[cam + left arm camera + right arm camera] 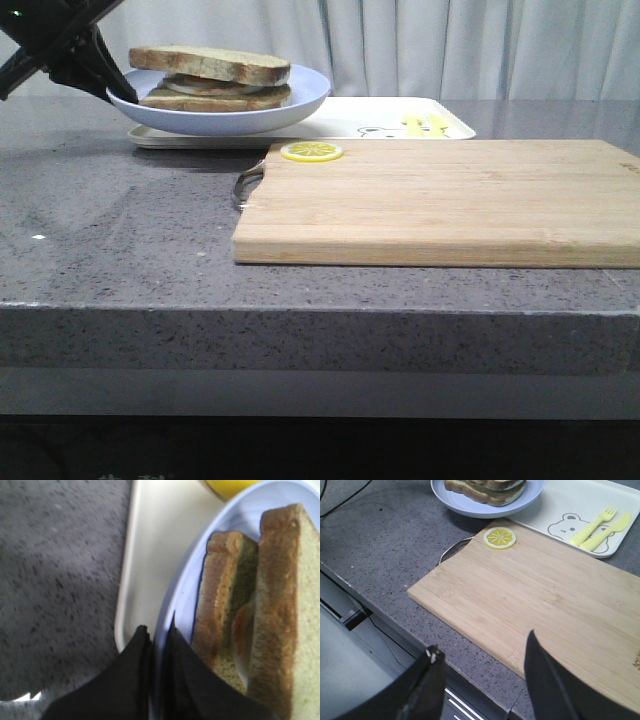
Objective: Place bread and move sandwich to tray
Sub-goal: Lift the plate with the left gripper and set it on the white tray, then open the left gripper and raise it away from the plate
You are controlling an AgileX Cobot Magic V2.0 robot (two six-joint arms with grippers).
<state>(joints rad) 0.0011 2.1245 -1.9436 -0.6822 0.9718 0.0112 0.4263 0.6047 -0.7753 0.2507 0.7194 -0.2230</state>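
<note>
The sandwich lies on the light-blue plate, with the bread as its top slice and a strip of egg between the slices. My left gripper is shut on the plate's left rim. In the left wrist view my left gripper pinches the plate beside the sandwich. The plate is over the left end of the white tray; I cannot tell if it rests on the tray. My right gripper is open and empty over the table's front edge.
A wooden cutting board fills the middle and right of the table, with a lemon slice on its far left corner. The tray bears a bear print and yellow fork and knife marks. The table edge is near.
</note>
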